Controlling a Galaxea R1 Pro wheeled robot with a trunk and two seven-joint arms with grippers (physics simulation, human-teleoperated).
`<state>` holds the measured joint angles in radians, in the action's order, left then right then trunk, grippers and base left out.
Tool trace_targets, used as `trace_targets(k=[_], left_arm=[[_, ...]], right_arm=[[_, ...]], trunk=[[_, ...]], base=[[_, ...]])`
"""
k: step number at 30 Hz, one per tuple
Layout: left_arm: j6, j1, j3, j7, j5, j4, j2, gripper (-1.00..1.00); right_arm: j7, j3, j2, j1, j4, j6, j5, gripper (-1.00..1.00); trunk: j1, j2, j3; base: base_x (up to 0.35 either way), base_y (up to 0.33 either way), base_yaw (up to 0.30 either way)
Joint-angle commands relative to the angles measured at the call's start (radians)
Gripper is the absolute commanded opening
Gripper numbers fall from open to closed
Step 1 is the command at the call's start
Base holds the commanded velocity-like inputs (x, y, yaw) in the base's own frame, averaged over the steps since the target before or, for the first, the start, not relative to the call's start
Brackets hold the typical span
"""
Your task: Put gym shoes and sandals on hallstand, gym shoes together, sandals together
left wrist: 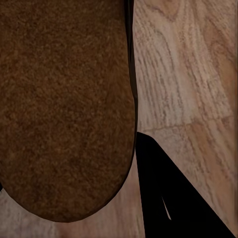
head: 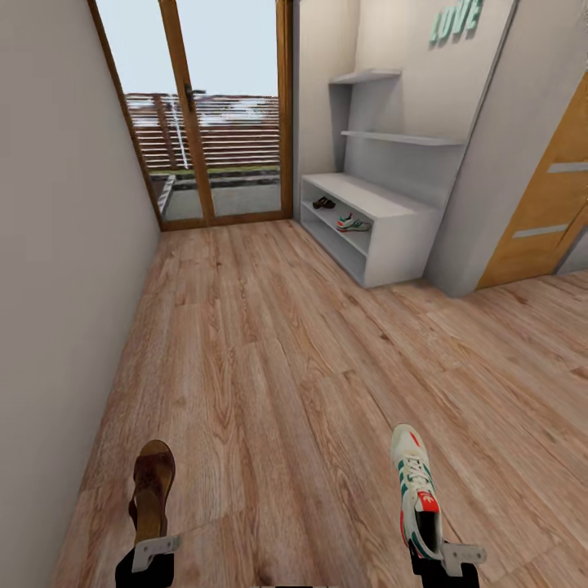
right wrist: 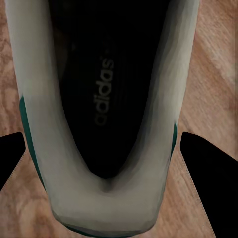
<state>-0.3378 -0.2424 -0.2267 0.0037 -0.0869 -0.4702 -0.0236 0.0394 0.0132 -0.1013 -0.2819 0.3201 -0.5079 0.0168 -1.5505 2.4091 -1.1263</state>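
Note:
My left gripper (head: 152,549) is shut on the heel end of a dark brown sandal (head: 153,483), held over the corridor floor (head: 278,384) at the near left. Its tan footbed (left wrist: 64,109) lies close beside one black finger (left wrist: 171,198). My right gripper (head: 445,559) is shut on the heel of a white gym shoe (head: 416,486) with green stripes. The dark lining (right wrist: 106,89) sits between two black fingers (right wrist: 210,171). Far ahead on the right stands the pale grey hallstand (head: 408,214). A second sandal (head: 323,202) and a second gym shoe (head: 353,222) rest on its inner shelf.
Two floating shelves (head: 402,137) hang above the rack, with teal lettering (head: 456,20) higher on the wall. A glazed wooden door (head: 220,114) closes the corridor's far end. A plain wall (head: 57,286) runs along the left and a wooden door (head: 543,212) stands at the right.

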Motion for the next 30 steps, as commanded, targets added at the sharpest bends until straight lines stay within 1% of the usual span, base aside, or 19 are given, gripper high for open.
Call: trace_targets(k=[1, 7, 16, 30], left_arm=[[-0.003, -0.001, -0.005, 0.001, -0.013, 0.001, 0.001, -1.00], [-0.003, 0.000, -0.005, 0.001, -0.012, 0.002, 0.001, -1.00], [-0.004, 0.000, -0.003, -0.001, -0.013, 0.001, 0.005, -1.00], [-0.004, 0.000, -0.003, -0.001, -0.013, 0.002, 0.007, -1.00]], right_arm=[[-0.001, 0.001, 0.001, 0.000, -0.001, -0.003, 0.002, -1.00], [-0.001, 0.001, 0.002, 0.000, -0.015, -0.003, 0.003, -1.00], [-0.001, 0.001, 0.002, 0.000, -0.021, -0.004, 0.003, -1.00], [-0.001, 0.001, 0.002, 0.000, -0.021, -0.004, 0.003, -1.00]], trunk=[[0.004, -0.007, 0.004], [0.027, -0.049, 0.032], [0.027, -0.049, 0.045], [0.027, -0.049, 0.067]], base=[[0.000, 0.000, 0.000], [0.000, 0.000, 0.000], [0.000, 0.000, 0.000], [0.319, 0.000, 0.000]])
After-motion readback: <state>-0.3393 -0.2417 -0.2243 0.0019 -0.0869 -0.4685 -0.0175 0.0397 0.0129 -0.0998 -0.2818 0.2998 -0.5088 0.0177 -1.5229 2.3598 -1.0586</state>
